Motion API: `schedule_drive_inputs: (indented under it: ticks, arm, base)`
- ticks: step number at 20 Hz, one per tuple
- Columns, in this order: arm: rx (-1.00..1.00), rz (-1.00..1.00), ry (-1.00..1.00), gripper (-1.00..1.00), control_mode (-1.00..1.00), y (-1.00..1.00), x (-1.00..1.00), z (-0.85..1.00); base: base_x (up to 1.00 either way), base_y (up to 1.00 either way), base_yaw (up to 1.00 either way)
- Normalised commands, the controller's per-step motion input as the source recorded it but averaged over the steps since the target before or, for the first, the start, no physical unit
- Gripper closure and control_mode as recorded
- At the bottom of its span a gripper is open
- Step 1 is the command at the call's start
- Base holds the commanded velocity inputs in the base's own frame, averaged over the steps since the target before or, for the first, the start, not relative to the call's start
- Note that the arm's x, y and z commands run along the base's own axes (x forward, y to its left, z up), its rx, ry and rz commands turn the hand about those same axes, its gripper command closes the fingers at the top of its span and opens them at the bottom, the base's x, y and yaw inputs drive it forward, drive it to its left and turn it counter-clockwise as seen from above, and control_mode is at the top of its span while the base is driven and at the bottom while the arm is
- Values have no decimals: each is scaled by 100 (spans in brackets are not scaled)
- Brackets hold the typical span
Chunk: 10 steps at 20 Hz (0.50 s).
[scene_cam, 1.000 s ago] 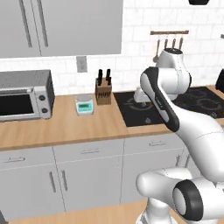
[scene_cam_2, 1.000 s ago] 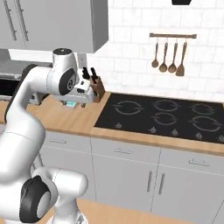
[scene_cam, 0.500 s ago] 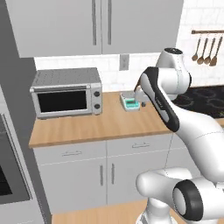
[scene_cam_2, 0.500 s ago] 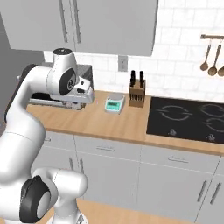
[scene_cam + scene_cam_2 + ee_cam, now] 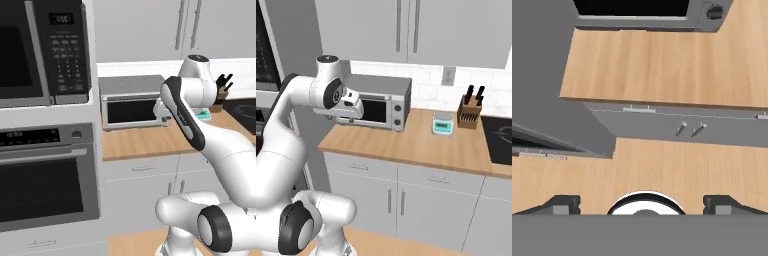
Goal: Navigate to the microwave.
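black-fronted microwave (image 5: pixel 42 52) built into the tall grey column at upper left of the left base view, dark glass window to the left, vertical silver bar handle beside it, grey keypad panel on its right. directly below, in the same column, steel-fronted oven (image 5: pixel 47 177) with a horizontal handle and a dark door. a sliver of the microwave's dark front at the far left edge of the right base view.

just right of the column, wooden counter (image 5: pixel 406 145) over grey cabinets (image 5: pixel 393 200). on the counter against the wall, silver toaster oven (image 5: pixel 383 102) with a dark window and round knobs on its right. further right along the counter, small teal kitchen scale (image 5: pixel 443 125), then wooden knife block (image 5: pixel 470 112) with dark handles, close beside the scale but apart from it. black cooktop (image 5: pixel 500 140) at the far right edge. grey wall cabinets (image 5: pixel 416 30) above, white tile behind.

white arm raised in front of the counter, hand level with the toaster oven. gripper (image 5: pixel 643 204) seen from the hand view pointing down at the wooden floor (image 5: pixel 662 170), two dark tips (image 5: pixel 562 205) spread wide to the left and right edges, nothing between them. same view: counter edge, cabinet handles and lower front of the toaster oven along the top, grey column side at left.
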Motion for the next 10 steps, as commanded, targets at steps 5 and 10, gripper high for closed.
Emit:
schedule_drive_inputs:
  ticks: [5, 10]
  arm:
    - [0, 0, 0, -100, 100, 0, 0, 0]
    - [0, 0, 0, -100, 100, 0, 0, 0]
  base:
    - [-4, 100, 5]
    - [-16, 100, 5]
